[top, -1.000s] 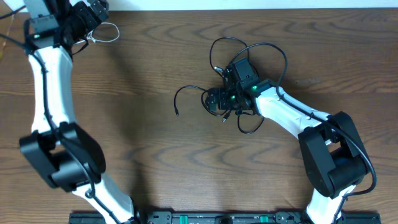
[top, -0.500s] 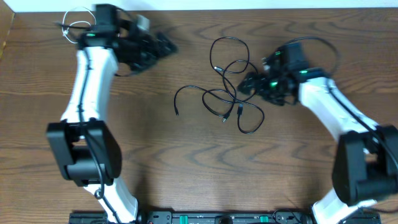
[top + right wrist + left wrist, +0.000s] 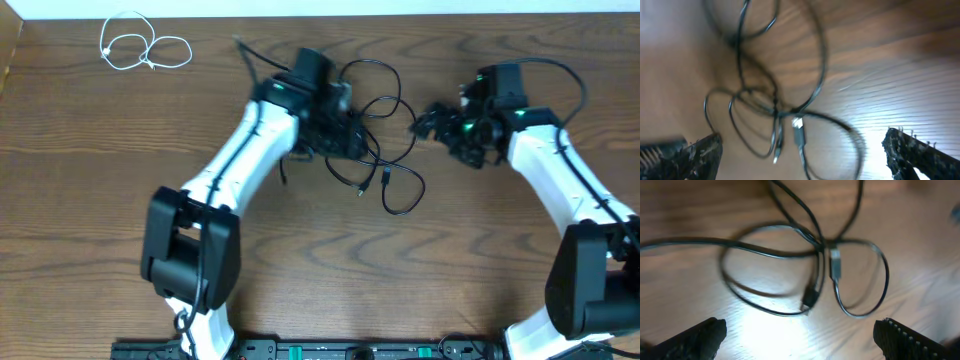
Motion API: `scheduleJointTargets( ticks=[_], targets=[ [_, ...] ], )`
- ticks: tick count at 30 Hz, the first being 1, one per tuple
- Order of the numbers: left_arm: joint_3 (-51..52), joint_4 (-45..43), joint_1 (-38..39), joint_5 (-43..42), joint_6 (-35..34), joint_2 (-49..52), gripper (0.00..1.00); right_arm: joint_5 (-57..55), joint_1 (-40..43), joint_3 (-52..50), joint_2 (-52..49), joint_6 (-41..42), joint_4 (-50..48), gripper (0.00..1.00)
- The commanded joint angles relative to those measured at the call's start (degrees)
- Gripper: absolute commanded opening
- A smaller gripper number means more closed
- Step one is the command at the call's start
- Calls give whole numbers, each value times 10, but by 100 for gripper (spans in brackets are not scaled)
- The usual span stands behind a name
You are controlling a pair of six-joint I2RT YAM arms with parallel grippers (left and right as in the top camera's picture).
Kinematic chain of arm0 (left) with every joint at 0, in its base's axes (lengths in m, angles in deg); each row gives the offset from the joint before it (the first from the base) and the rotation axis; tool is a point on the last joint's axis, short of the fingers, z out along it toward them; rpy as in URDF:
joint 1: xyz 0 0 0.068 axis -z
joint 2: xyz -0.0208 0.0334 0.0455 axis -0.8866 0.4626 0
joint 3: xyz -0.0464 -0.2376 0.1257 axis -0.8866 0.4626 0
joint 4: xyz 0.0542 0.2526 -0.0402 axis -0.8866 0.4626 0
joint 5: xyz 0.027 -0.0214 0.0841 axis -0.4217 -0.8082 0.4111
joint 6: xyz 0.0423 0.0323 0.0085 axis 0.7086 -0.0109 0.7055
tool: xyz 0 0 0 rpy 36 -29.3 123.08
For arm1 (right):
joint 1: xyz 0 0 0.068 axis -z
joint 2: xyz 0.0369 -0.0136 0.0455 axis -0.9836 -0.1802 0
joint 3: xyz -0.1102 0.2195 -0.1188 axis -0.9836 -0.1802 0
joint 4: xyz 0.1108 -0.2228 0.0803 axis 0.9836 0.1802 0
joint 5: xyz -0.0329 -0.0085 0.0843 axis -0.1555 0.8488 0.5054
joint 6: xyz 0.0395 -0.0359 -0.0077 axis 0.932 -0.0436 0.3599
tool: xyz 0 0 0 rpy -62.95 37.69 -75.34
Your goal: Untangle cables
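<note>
Right now black cables (image 3: 380, 160) sit knotted mid-frame on the table (image 3: 300, 260); white cable (image 3: 145, 47) lies well apart, upper left. Left gripper (image 3: 350, 135) and right gripper (image 3: 428, 120) flank the knot, jaws wide, empty. Looks like the left moving in as the right backs away.

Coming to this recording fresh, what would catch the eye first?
The black cables lie tangled at the centre of the table, with the left gripper and the right gripper open on either side. The white cable sits coiled alone in the far left corner.
</note>
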Motion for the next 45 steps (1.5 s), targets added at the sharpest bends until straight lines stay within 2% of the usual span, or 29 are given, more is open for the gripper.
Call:
scheduleJointTargets(
  ticks=[1, 10, 14, 19, 20, 22, 25, 28, 33, 36, 45],
  targets=[
    [7, 0, 32, 57, 31, 9, 99, -25, 57, 0, -4, 40, 4, 99],
    [7, -45, 103, 118, 36, 62, 98, -26, 135, 0, -4, 40, 19, 99],
    [7, -62, 113, 119, 37, 96, 79, -26, 137, 0, -4, 40, 19, 99],
    [7, -65, 116, 119, 37, 109, 77, -26, 137, 0, -4, 40, 18, 99],
    [7, -66, 116, 119, 37, 109, 70, -26, 137, 0, -4, 40, 17, 99],
    [7, -70, 116, 119, 37, 109, 60, -26, 137, 0, -4, 40, 17, 99],
    [7, -73, 116, 119, 37, 108, 57, -26, 137, 0, -4, 40, 17, 99],
    [7, -73, 115, 119, 37, 108, 37, -26, 137, 0, -4, 40, 17, 99],
    [7, -72, 116, 119, 37, 108, 22, -26, 137, 0, -4, 40, 17, 99],
    [7, -73, 115, 119, 37, 108, 8, -26, 137, 0, -4, 40, 17, 99],
    [-6, -71, 116, 119, 10, 70, 8, -26, 137, 0, -4, 40, 17, 99]
  ],
)
